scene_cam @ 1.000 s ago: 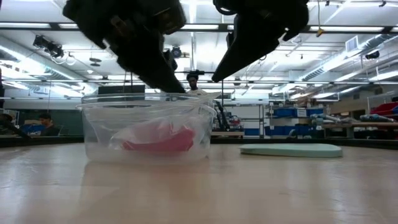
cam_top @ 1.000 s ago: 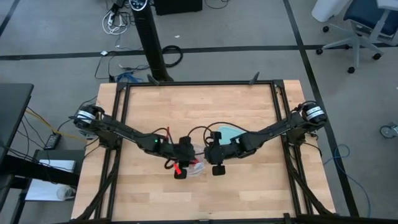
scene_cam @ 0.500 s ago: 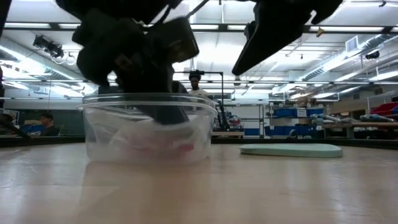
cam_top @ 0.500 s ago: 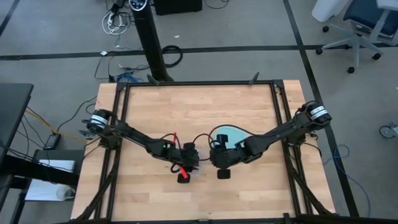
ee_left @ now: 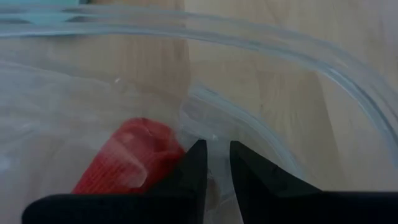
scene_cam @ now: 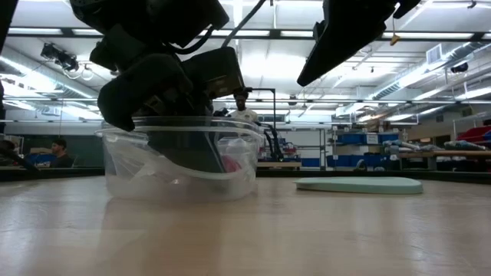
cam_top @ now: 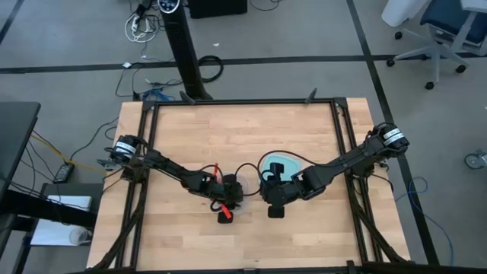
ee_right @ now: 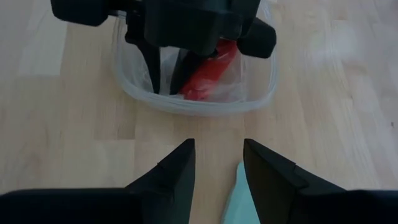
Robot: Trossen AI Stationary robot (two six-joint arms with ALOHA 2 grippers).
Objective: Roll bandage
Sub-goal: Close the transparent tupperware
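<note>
- The left gripper (cam_top: 225, 216) reaches down into a clear plastic tub (scene_cam: 181, 157) near the middle of the wooden table (cam_top: 243, 137), its two dark fingers (ee_left: 194, 167) set a narrow gap apart.
- From the left wrist view, a thin fold of clear film (ee_left: 208, 134) sits in that gap; whether the fingers are pinching it cannot be told.
- The red bandage (ee_left: 127, 163) lies inside the tub as a small soft roll, just beside the left fingers and touching the clear film around it.
- In the low view, the bandage (scene_cam: 232, 162) shows as a red patch through the tub's wall, on the side nearer the right arm.
- The right gripper (cam_top: 275, 212) hangs above the table just beside the tub, clear of it, its fingers (ee_right: 173, 171) parted and holding nothing.
- A pale green lid (cam_top: 284, 164) lies flat on the table, partly under the right arm.
- Beyond the table, a person (scene_cam: 55, 153) sits at the far left of the room, and another (scene_cam: 242, 107) stands behind the tub.
</note>
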